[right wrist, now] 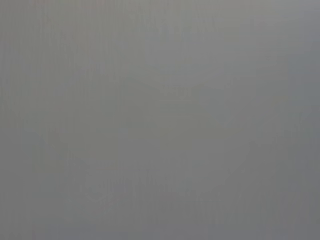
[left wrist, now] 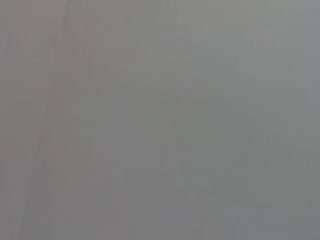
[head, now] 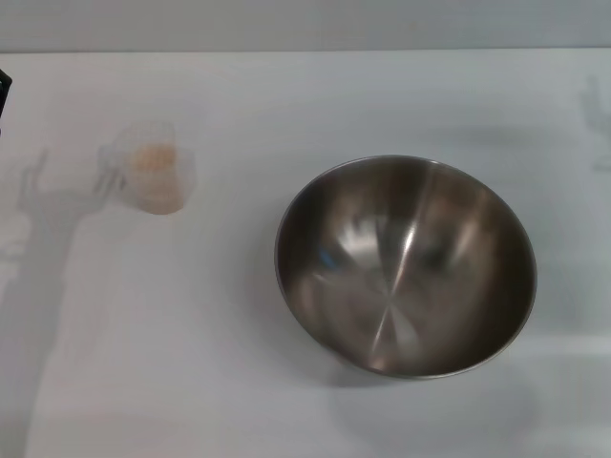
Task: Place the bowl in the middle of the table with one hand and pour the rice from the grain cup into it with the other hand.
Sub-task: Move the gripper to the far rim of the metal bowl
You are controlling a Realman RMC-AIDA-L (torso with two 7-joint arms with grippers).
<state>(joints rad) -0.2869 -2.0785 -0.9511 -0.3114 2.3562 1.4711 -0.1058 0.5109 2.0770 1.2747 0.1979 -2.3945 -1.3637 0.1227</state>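
The bowl [head: 406, 265] stands upright on the white surface [head: 315, 105], and I take it as my landmark. Its shiny inside holds nothing. To the left of the bowl and a little farther from me, well apart from it, stands the grain cup [head: 153, 177]. The cup is nearly see-through, so its edges and handle are hard to make out; the pale rice [head: 158, 172] shows inside it. Only a small dark bit of my left pincer and nothing of my right pincer appears in the head view, and faint shadows lie on the surface left of the cup. Both wrist views give a plain grey field, so I cannot tell how my pincers stand.
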